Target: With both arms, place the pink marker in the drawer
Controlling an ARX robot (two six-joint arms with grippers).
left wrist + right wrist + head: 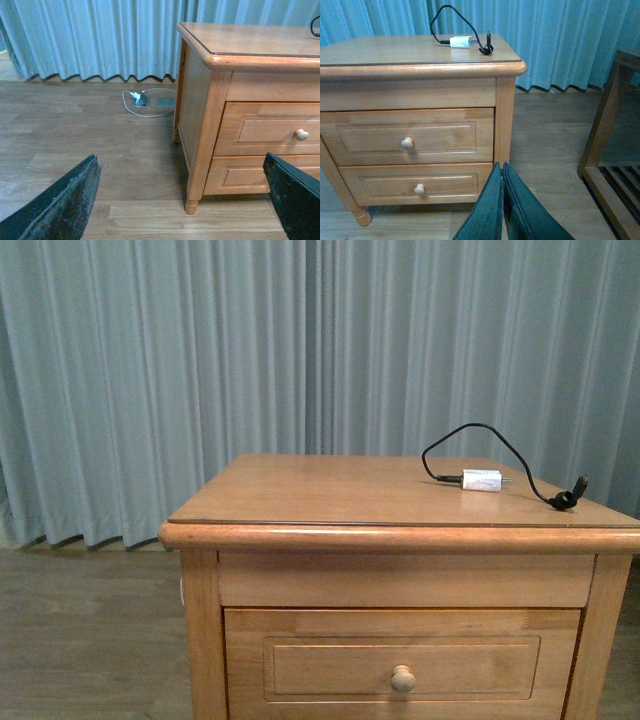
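Observation:
The pink marker shows in no view. The drawer (400, 655) is the upper one of a honey-coloured nightstand and is closed, with a small round knob (403, 678). The left wrist view shows the drawer (270, 130) from the nightstand's left side, and the right wrist view shows the drawer (410, 137) from the front right. My left gripper (181, 157) hangs open low over the floor, with nothing between its fingers (65, 205). My right gripper (500, 165) is shut and empty, near the nightstand's right front corner. Neither arm appears in the front view.
A white charger block (481, 481) with a black cable (520, 455) lies on the nightstand top (330, 490). A lower drawer (420, 185) is closed too. A wooden rack (610, 150) stands to the right. A floor socket with a white cable (142, 99) lies by the curtain.

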